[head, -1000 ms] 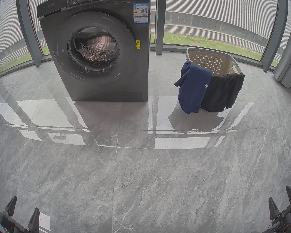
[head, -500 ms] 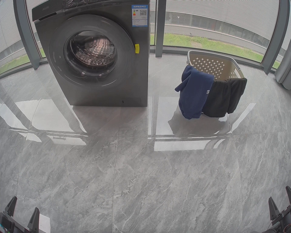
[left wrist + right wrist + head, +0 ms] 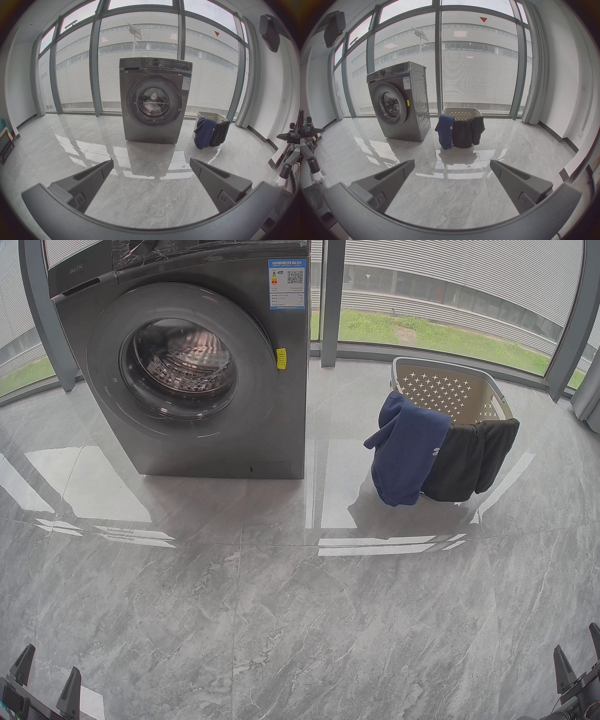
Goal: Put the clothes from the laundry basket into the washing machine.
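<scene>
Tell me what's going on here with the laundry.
Nothing is being handled yet. The left gripper and right gripper are open and empty, well short of the laundry. A blue garment and a black garment hang over the front rim of the laundry basket, which stands on the floor to the right of the washing machine. Its drum looks empty.

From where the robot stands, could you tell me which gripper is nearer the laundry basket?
Right. The laundry basket stands ahead of the right gripper; the left gripper faces the washing machine.
</scene>
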Tool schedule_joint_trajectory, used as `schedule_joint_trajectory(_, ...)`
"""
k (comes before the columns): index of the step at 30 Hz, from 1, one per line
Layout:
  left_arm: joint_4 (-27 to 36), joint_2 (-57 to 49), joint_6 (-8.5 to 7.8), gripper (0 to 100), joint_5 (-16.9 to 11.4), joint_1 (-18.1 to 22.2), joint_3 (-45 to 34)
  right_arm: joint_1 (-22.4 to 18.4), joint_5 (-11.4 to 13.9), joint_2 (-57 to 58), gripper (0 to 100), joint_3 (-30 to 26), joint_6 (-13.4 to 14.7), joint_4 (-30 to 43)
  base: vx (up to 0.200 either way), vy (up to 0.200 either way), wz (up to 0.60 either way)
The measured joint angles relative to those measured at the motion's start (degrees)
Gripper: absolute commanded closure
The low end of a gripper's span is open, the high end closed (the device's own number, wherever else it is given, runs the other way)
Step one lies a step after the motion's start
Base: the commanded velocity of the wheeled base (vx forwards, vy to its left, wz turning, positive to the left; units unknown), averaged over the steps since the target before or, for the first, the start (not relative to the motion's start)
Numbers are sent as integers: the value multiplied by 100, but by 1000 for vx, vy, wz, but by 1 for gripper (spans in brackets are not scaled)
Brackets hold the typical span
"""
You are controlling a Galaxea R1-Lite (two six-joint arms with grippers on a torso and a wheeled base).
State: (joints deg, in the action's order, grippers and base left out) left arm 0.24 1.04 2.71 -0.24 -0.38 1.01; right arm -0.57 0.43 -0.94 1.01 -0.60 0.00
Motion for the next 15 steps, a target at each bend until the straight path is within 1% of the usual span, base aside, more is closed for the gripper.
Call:
schedule_joint_trajectory(10,2,0,0,0,-2,2,0,2,0,0,0,0,0,0,0,0,0)
schedule_joint_trajectory(15,2,0,-2,0,-2,2,0,2,0,0,0,0,0,0,0,-200,0)
